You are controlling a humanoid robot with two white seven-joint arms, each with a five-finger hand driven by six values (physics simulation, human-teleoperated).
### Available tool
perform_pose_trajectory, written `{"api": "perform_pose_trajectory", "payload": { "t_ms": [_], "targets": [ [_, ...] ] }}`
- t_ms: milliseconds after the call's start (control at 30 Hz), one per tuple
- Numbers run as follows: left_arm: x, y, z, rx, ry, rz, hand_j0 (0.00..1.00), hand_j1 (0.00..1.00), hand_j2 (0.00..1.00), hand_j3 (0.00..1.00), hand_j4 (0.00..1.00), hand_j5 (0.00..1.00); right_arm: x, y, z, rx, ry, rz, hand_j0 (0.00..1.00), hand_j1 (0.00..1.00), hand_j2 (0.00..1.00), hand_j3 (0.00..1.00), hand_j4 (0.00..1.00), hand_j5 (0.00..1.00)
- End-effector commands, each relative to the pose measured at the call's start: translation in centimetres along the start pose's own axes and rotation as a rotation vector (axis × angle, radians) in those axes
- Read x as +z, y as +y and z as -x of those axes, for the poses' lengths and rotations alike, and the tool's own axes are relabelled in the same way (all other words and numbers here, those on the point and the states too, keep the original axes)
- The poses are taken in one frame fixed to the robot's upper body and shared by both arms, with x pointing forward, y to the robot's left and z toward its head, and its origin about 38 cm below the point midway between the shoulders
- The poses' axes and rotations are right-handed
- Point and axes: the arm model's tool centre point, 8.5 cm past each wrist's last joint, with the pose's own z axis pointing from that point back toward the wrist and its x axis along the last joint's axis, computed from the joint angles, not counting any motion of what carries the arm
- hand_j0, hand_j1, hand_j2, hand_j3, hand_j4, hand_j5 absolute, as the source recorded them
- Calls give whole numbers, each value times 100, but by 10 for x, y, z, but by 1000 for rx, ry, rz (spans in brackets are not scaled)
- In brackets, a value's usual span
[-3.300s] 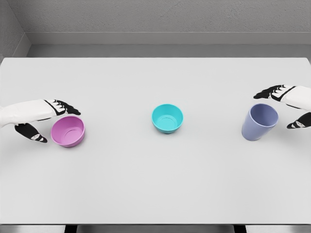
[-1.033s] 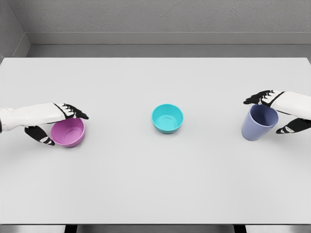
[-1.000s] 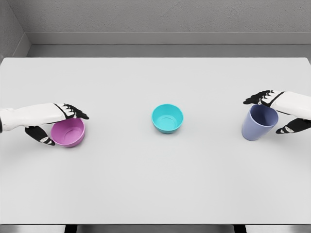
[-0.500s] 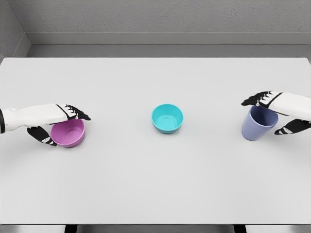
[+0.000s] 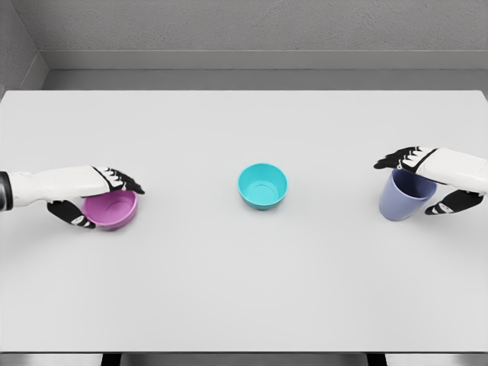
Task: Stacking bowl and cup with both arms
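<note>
White table [image 5: 244, 290]: two bowls [image 5: 263, 185]; one cup [image 5: 405, 194].

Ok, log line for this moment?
left hand: closing around pink bowl | right hand: closing around purple cup | teal bowl: center, untouched

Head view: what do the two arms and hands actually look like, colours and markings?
Both arms are smooth white shells. The left hand and right hand are five-fingered, with black fingers carrying small white patches at the joints. A dark band shows on the left forearm at the picture's left edge. No cables or sleeves are visible.
</note>
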Motion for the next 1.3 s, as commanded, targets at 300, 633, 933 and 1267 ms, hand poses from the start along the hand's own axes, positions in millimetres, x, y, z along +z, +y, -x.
{"api": "perform_pose_trajectory", "payload": {
  "t_ms": [300, 633, 933, 1267],
  "targets": [
    [-4, 1, -1, -1, -5, 20, 67, 67, 67, 67, 67, 67, -1, 2, 4, -39, 5, 15, 100, 100, 100, 100, 100, 100],
    [-4, 10, -2, -13, -9, 0, 68, 68, 68, 68, 68, 68, 0, 3, 8, -40, 16, 8, 100, 100, 100, 100, 100, 100],
    [-5, 27, -4, -36, -16, -39, 68, 68, 68, 68, 68, 68, -7, 3, 6, -35, 2, -10, 100, 100, 100, 100, 100, 100],
    [-20, 46, -13, -65, -53, -66, 69, 69, 69, 69, 69, 69, -6, -2, 8, -29, 8, -2, 100, 100, 100, 100, 100, 100]
  ]
}}
